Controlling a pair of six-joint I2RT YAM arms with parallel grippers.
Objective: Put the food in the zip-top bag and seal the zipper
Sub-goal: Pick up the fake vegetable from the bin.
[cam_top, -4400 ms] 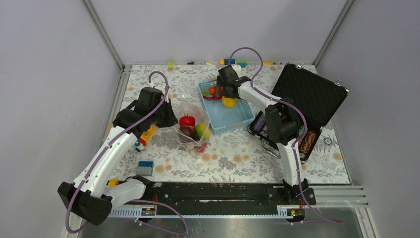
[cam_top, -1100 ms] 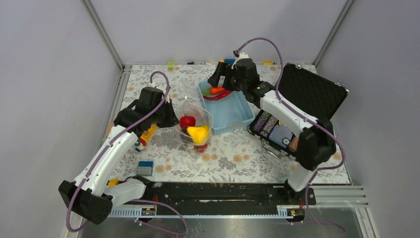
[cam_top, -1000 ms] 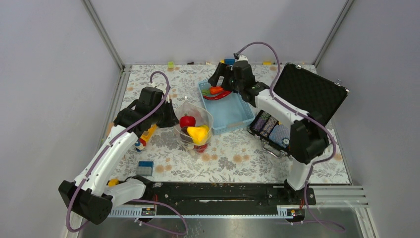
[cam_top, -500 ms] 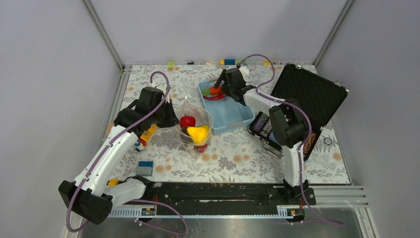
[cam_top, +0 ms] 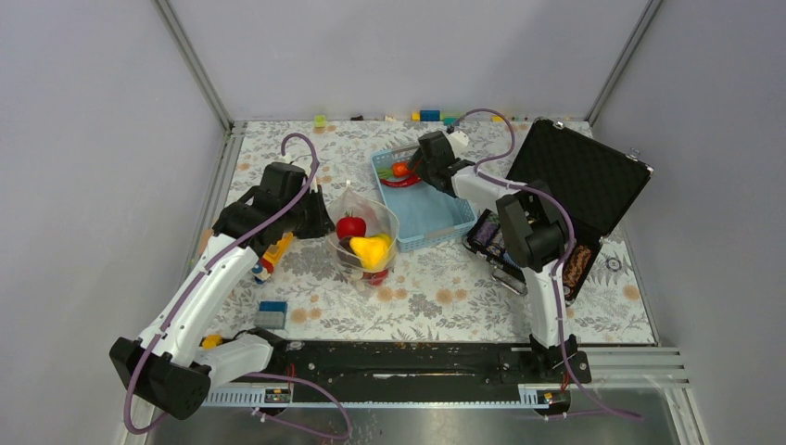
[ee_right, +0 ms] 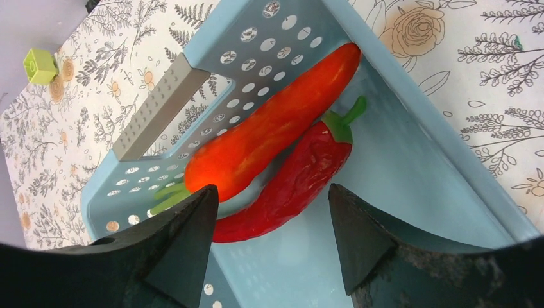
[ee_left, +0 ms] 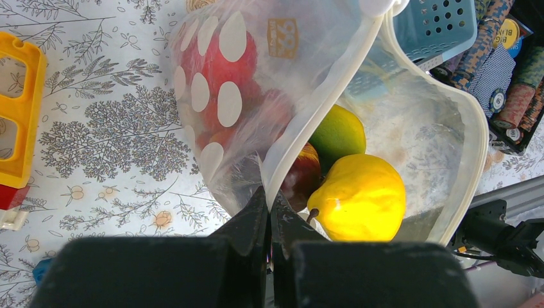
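- Now the left gripper point(ee_left: 269, 200) has its jaws clamped on the rim of the clear white-dotted plastic bag point(ee_left: 212, 109); a yellow toy pear point(ee_left: 362, 196) sits inside;
- the right gripper point(ee_right: 269, 192) has its jaws apart over a glossy orange carrot point(ee_right: 269, 138) and red chilli point(ee_right: 305, 176) in the light-blue slotted basket point(ee_right: 417, 186).

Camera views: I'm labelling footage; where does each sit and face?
Top external: above, behind the arm bases, facing down at the table; both arms show.
Left wrist: on the left arm, facing its shut left claw pinching the zip-top bag.
Right wrist: on the right arm, facing into the blue basket; open right claw straddles carrot and pepper.
Shared: top and left wrist show the yellow fruit.
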